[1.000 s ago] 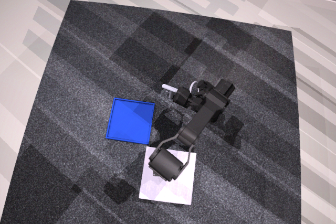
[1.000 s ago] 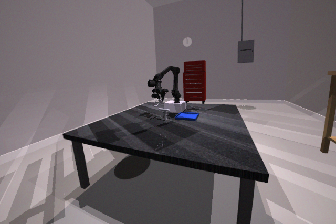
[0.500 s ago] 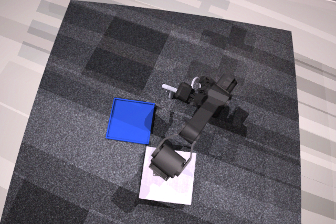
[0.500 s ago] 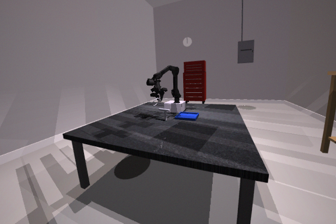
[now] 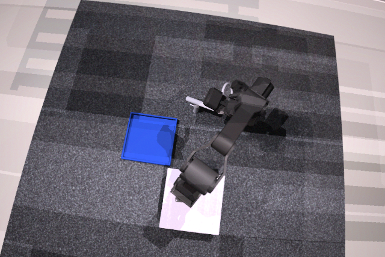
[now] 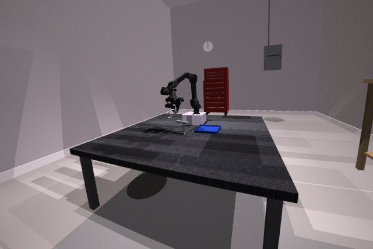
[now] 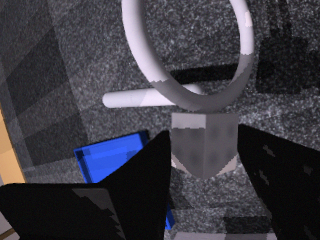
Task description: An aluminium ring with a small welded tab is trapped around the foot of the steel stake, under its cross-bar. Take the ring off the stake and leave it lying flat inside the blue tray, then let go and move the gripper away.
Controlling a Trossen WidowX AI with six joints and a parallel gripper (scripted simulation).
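The steel stake (image 5: 193, 100) (image 6: 183, 128) (image 7: 122, 98) is the thing to reckon from: it stands upright on the tabletop (image 5: 93, 185) (image 6: 210, 155) (image 7: 60, 120), its cross-bar lying over the post and making the obstacle that any ring at the foot has to be worked past. The aluminium ring (image 5: 223, 88) (image 6: 172, 116) (image 7: 139, 45) seems past it now, held in the air beside the stake and clear of the post; in the wrist view it overlaps the cross-bar, but only, I judge, because the camera looks down past it. The gripper (image 5: 225, 95) (image 6: 175, 109) (image 7: 202, 135) has its fingers pinching the welded tab (image 7: 189, 142), a block that keeps them some way apart and leaves the whole loop hanging out beyond them. That grip makes sense, since the tab offers flat faces where the round rod would probably roll. The blue tray (image 5: 147, 145) (image 6: 207, 129) (image 7: 110, 157) sits near the stake, on the side away from the ring, so the carry likely wants height enough to miss the cross-bar. The ring looks tilted; it should be levelled low over the tray before release, lest it settle on the rim.
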